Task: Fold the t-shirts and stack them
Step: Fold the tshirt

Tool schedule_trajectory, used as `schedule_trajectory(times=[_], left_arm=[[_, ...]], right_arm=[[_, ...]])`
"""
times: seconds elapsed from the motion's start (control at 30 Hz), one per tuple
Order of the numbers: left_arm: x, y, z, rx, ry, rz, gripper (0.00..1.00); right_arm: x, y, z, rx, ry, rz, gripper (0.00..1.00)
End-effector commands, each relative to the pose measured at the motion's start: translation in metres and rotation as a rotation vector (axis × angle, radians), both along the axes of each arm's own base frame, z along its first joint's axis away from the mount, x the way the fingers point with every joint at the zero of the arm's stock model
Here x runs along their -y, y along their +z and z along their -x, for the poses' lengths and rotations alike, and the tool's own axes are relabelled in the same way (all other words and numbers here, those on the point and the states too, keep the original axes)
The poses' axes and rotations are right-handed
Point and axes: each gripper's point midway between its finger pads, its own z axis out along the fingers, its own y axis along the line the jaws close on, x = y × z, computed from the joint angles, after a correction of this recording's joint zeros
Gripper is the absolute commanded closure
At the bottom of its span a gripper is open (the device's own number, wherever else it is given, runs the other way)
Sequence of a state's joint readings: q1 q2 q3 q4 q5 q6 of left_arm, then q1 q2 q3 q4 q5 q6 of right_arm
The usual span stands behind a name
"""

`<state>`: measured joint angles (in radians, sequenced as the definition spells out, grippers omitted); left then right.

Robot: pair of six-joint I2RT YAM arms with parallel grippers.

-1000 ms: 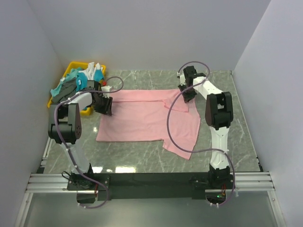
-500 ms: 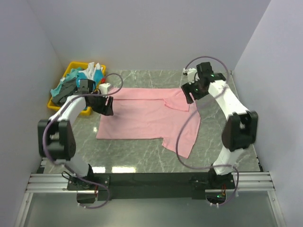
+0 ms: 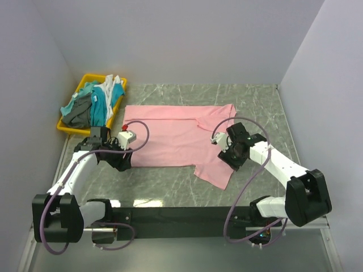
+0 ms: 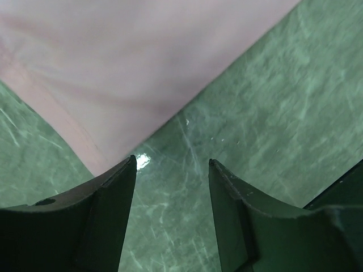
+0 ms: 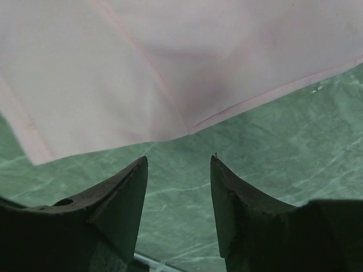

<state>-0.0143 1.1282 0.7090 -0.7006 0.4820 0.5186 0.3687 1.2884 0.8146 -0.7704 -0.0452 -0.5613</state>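
Looking down on a light pink t-shirt (image 3: pixel 170 136) spread nearly flat across the middle of a green marble table (image 3: pixel 261 107), with one sleeve turned in at the far right and a flap trailing toward the near edge. Hovering low at the shirt's near left corner with the left gripper (image 4: pixel 173 164): jaws apart and empty, bare marble between them, pink hem just beyond. Hovering likewise at the near right hem with the right gripper (image 5: pixel 178 161): jaws apart, gripping nothing. Leaving the teal, dark grey and white t-shirts (image 3: pixel 93 105) heaped in a yellow bin (image 3: pixel 84 84) at the far left corner.

Judging from the layout: lining up for the next fold, with the far side already folded in and nothing stacked yet. Next move probably calling for lowering both claws onto the near corners, pinching only the cloth edge, then lifting together and carrying that edge evenly toward the far hem.
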Motion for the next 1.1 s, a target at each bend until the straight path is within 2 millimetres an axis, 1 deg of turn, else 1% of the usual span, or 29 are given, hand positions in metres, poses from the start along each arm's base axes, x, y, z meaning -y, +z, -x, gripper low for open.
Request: schedule_trajectory(times=[0.0,0.17,0.3,0.33,0.53,0.67,0.83,0.93,1.0,1.07], left_arm=[[-0.011,-0.008,-0.005,0.043,-0.017,-0.064,0.41],[-0.020,-0.020,-0.006,0.023,-0.019,-0.120,0.40],[-0.024,-0.023,-0.012,0.017,-0.008,-0.142,0.40],[-0.025,-0.023,-0.013,0.012,-0.004,-0.142,0.40],[-0.029,-0.027,-0.021,0.003,0.031,-0.163,0.40],[-0.032,-0.033,-0.027,-0.001,0.043,-0.176,0.39],[-0.033,-0.039,-0.032,-0.001,0.031,-0.181,0.40],[-0.035,-0.047,-0.032,-0.013,0.019,-0.197,0.42],[-0.037,-0.053,-0.031,-0.030,0.008,-0.209,0.43],[-0.038,-0.057,-0.030,-0.040,0.004,-0.215,0.44]], right_arm=[[0.002,0.002,-0.037,0.157,0.008,0.046,0.45],[-0.005,-0.001,-0.035,0.127,0.012,0.019,0.46],[-0.006,-0.006,-0.032,0.095,0.007,0.016,0.46],[-0.012,-0.008,-0.028,0.077,0.021,-0.011,0.46],[-0.017,-0.009,-0.011,0.026,0.060,-0.042,0.48],[-0.017,-0.020,0.000,-0.012,0.070,-0.038,0.48],[-0.018,-0.037,0.001,-0.054,0.061,-0.024,0.48],[-0.019,-0.049,0.004,-0.084,0.058,-0.015,0.47],[-0.020,-0.053,0.005,-0.089,0.056,-0.011,0.47],[-0.018,-0.059,0.010,-0.115,0.054,-0.001,0.47]])
